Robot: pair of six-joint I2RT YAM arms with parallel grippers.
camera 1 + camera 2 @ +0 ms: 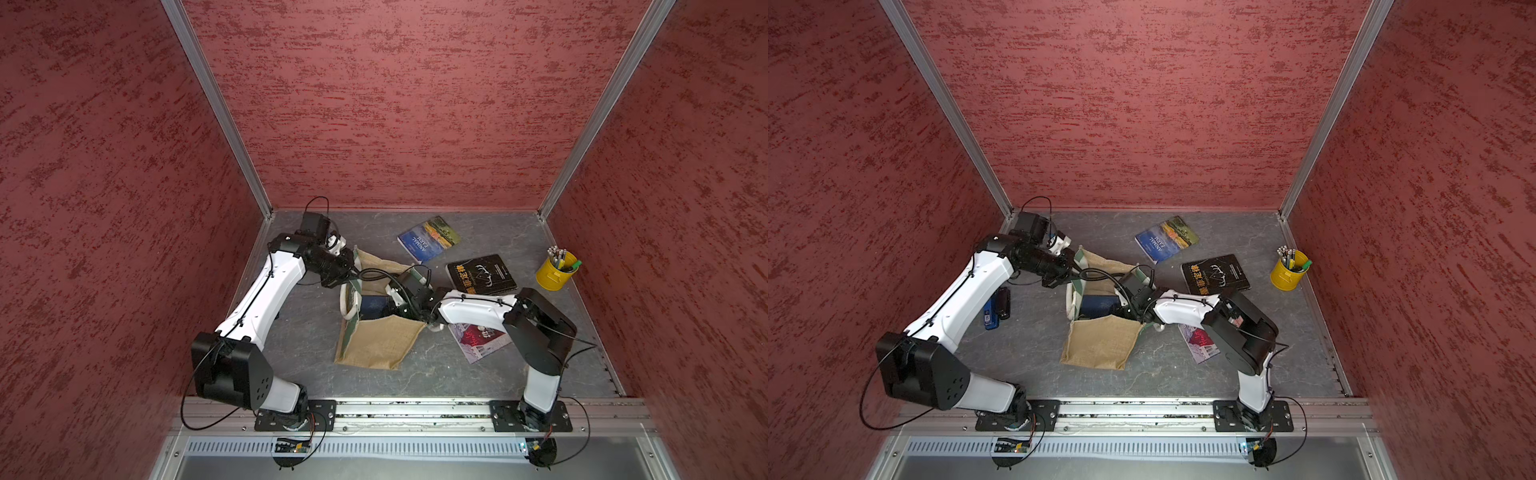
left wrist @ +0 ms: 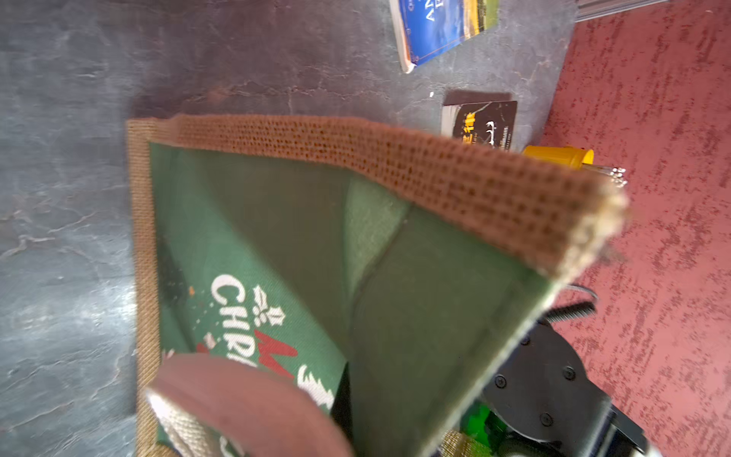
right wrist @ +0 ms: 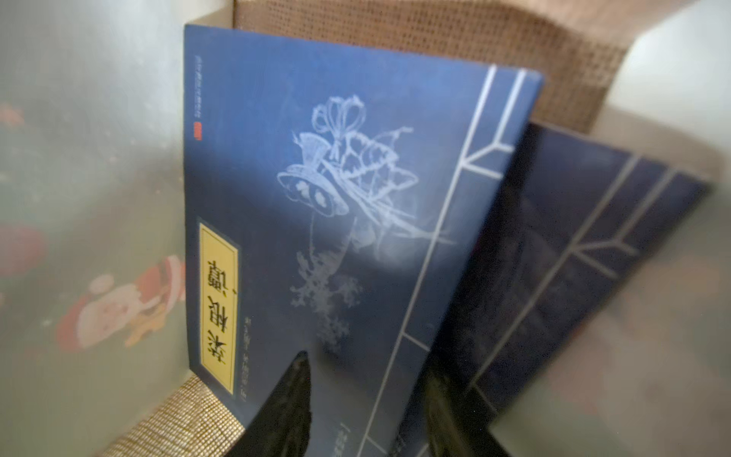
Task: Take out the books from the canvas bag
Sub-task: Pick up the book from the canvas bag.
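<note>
Status: roughly halfway, going by what's visible.

- Out on the table (image 1: 457, 374), clock positions from the canvas bag (image 1: 378, 340) in a top view: Animal Farm (image 1: 428, 239) at 1 o'clock, black book (image 1: 482, 276) at 2, pink-red book (image 1: 478, 338) at 4, partly under the right arm.
- In the bag: the right wrist view shows a front navy book (image 3: 316, 198) with a yellow label and a second navy book (image 3: 573, 237) leaning behind it. I can't see a third.
- Left gripper (image 1: 351, 272): closed at the bag's 11 o'clock corner, apparently pinching the rim to hold the mouth open.
- Right gripper (image 3: 368, 368): reaches in from 3 o'clock. Jaws are apart and straddle the front navy book's edge. No firm pinch visible.

Left to do: close on that book, lift it clear, then repeat for the rest.
</note>
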